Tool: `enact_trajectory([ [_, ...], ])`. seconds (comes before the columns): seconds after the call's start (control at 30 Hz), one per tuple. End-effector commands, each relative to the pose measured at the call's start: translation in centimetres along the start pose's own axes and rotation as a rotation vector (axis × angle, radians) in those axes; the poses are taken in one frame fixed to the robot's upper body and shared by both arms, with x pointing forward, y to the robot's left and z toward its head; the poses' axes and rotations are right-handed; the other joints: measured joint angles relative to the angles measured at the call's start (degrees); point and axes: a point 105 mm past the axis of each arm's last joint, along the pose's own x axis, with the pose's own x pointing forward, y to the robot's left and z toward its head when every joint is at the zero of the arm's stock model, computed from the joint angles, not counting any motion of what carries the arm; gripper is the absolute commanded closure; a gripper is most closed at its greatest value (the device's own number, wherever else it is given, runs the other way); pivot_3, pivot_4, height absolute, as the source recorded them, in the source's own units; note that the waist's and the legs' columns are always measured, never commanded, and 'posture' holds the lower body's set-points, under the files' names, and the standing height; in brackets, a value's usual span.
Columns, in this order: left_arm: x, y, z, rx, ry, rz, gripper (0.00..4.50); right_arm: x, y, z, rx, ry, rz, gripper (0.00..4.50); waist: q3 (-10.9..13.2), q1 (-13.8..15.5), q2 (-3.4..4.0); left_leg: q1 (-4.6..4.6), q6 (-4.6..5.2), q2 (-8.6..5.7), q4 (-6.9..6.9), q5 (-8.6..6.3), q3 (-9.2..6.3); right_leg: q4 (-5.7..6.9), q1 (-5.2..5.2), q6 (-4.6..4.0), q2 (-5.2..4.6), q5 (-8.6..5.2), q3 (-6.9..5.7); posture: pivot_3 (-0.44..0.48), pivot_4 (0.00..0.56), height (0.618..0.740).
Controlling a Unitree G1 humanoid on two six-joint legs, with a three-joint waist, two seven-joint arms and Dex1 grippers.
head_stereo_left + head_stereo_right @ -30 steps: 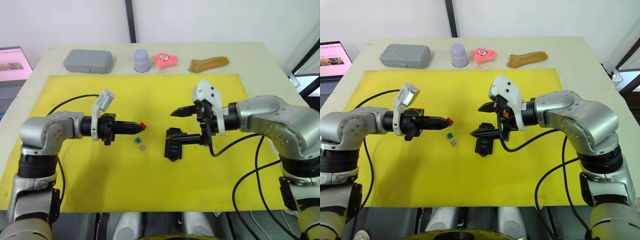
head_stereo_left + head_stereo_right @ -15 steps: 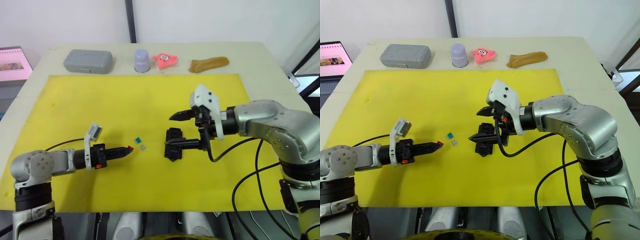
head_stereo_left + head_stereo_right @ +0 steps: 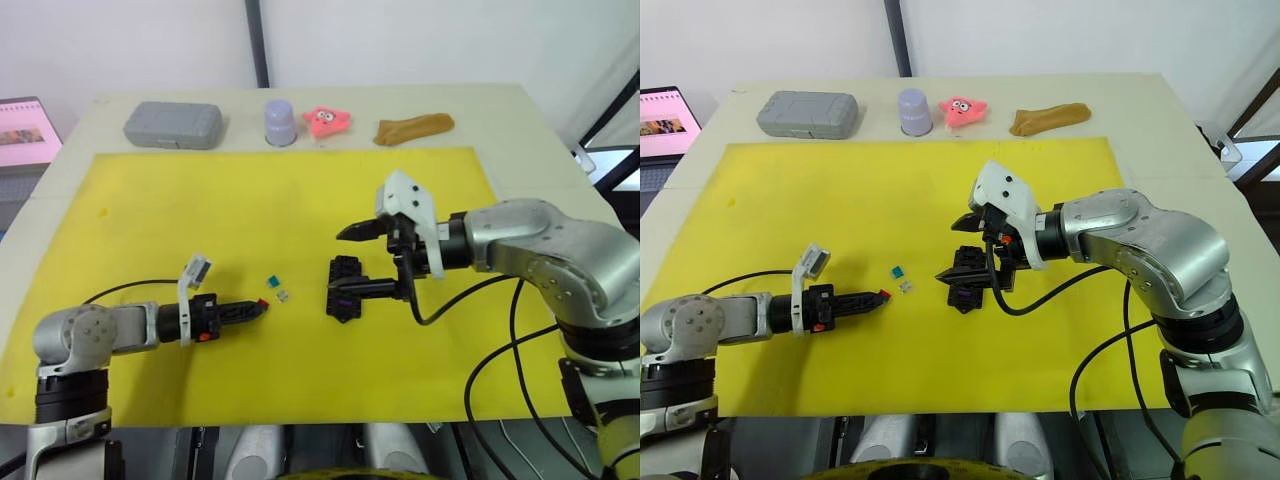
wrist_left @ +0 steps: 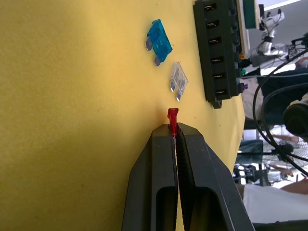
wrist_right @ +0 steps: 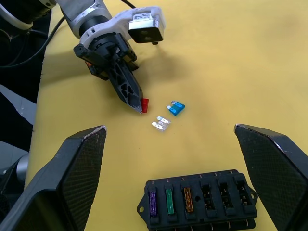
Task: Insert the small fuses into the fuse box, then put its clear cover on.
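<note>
The black fuse box lies on the yellow mat, with purple, green and amber fuses seated in one row. A teal fuse and a pale grey fuse lie loose on the mat to its left. My left gripper is low over the mat beside them, shut on a red fuse that sticks out past its tips. My right gripper is open over the fuse box and holds nothing. The clear cover is out of view.
Along the table's far edge stand a grey case, a lilac cup, a pink toy and a brown lump. A laptop sits off the table's left. Black cables trail from both wrists.
My left arm has dropped and pulled back toward the mat's front with the red fuse still gripped, then edged toward the loose fuses. My right gripper has sunk slightly over the fuse box.
</note>
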Motion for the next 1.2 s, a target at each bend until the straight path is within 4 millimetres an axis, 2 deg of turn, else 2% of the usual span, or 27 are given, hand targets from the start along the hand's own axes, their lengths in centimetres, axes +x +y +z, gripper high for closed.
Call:
enact_trajectory([
  [0.03, -1.4, 0.9, -0.6, -0.033, 0.03, 0.072, 3.83, -0.2, 0.0, 0.9, -0.049, -0.027, -0.01, 0.0, 0.0, -0.1, 0.0, 0.0, 0.0, 0.01, -0.01, 0.0, 0.0, 0.0, -0.01, 0.0, 0.01, 0.0, 0.0, 0.0, 0.15, 0.74],
  [0.23, -3.8, 1.0, -0.3, 0.032, 0.082, 0.123, 3.83, -0.1, 0.0, 1.0, -0.06, -0.026, -0.007, 0.0, 0.0, -0.2, 0.01, 0.0, -0.01, 0.06, -0.08, 0.0, 0.02, 0.0, -0.08, -0.01, 0.03, -0.01, 0.03, 0.0, 0.15, 0.74],
  [0.43, -4.3, 1.2, 1.0, 0.09, 0.074, 0.114, 3.83, 0.0, -0.1, 1.1, -0.07, -0.031, -0.005, 0.0, 0.0, 0.3, 0.0, -0.03, -0.03, 0.02, -0.07, 0.01, 0.01, -0.06, -0.04, -0.02, -0.03, -0.01, 0.01, 0.0, 0.15, 0.74],
  [0.63, -2.7, -0.6, 1.4, 0.143, 0.082, -0.041, 3.83, 0.2, -0.2, 1.2, -0.079, -0.036, -0.005, 0.0, 0.0, 0.3, 0.0, -0.07, -0.03, 0.01, -0.06, 0.02, 0.01, -0.06, -0.05, -0.01, -0.03, 0.0, -0.01, 0.0, 0.15, 0.74],
  [0.93, -0.6, -0.6, 1.2, 0.159, 0.141, -0.079, 3.83, 0.0, -0.1, 1.3, -0.091, -0.032, -0.016, 0.0, 0.0, 0.3, -0.01, -0.08, -0.02, 0.01, -0.06, 0.01, 0.01, -0.06, -0.05, -0.01, 0.01, 0.0, -0.02, 0.0, 0.15, 0.74],
  [1.2, 0.3, 0.0, 0.4, 0.178, 0.167, -0.056, 3.83, -0.1, -0.1, 1.2, -0.092, -0.032, -0.022, 0.0, 0.0, 0.4, -0.02, -0.08, -0.02, -0.01, -0.04, 0.01, 0.01, -0.07, -0.03, -0.01, 0.0, 0.0, -0.02, 0.0, 0.15, 0.74],
])
